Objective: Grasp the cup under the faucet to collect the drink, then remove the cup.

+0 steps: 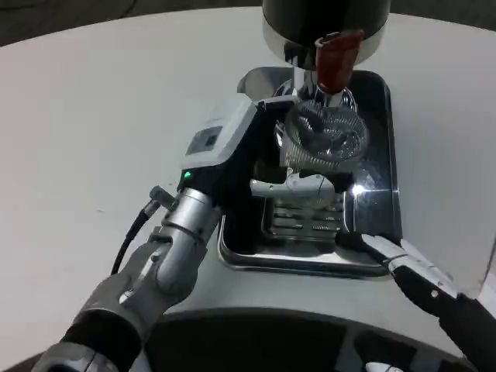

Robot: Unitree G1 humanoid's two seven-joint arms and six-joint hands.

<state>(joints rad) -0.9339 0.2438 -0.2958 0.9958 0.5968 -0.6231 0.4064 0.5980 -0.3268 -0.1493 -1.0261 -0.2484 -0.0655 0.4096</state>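
Observation:
A clear ribbed plastic cup (325, 136) is held up above the steel drip tray (387, 155), right under the faucet with its red tap handle (335, 58). My left hand (232, 151) reaches in from the left and grips the cup, one white finger (298, 186) wrapping around its near side. My right hand (415, 267) hovers well above the tray's front right corner with its fingers stretched out and nothing in them. Whether there is any drink in the cup is hard to make out.
The dark round dispenser body (325, 19) rises at the back of the tray. A slotted grill (302, 221) covers the tray's front part. White table (101, 101) spreads wide to the left, with a narrower strip on the right.

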